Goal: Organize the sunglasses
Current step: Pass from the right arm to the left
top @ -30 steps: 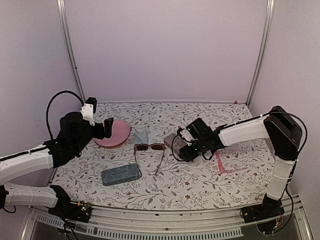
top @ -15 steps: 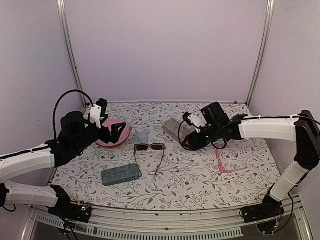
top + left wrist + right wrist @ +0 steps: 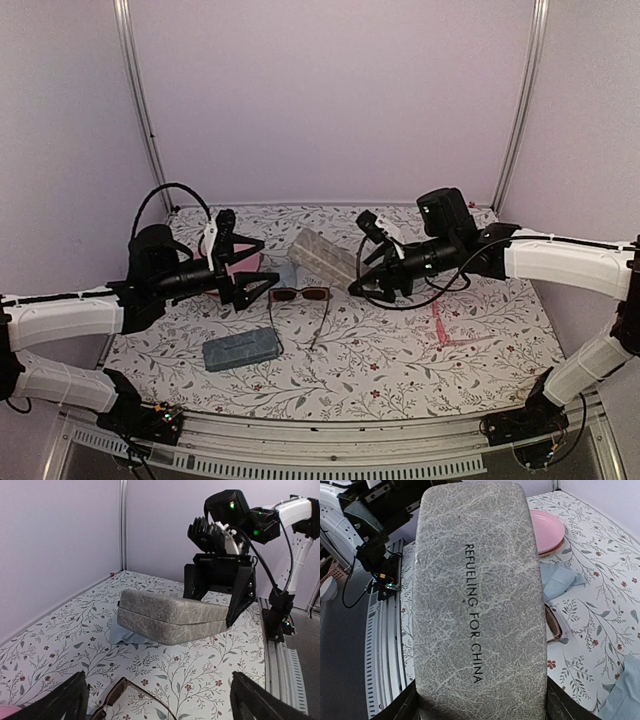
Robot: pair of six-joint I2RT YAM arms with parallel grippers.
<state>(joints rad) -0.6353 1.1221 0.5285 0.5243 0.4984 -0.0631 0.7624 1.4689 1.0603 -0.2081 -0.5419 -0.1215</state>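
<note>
Sunglasses lie in two places on the flowered worktop (image 3: pixel 400 370), both pairs flat on it and well apart from each other. Nearest the arm bases, left of centre, sits a closed blue case (image 3: pixel 240 349). Just beyond it is the dark pair (image 3: pixel 300 295), reddish-brown lenses toward the far wall, temples unfolded and reaching back toward the near edge; the left temple tip ends just beside the blue case, and I cannot tell whether they touch. On the right lies the pink pair (image 3: pixel 438 322), under the right arm's reach and touched by nothing.

Behind the dark pair a pale blue cloth (image 3: pixel 283 272) lies on the worktop, with a pink plate (image 3: pixel 238 268) to its left. The left pincer (image 3: pixel 268 263) hovers over these two, spread wide and holding nothing, pointing toward the middle.

The right pincer (image 3: pixel 358 272) is clamped across the right end of a closed grey case (image 3: pixel 322 255), holding it in the air to the right of the cloth, tilted. The case's lid reads "REFUELING FOR CHINA" in the right wrist view.
</note>
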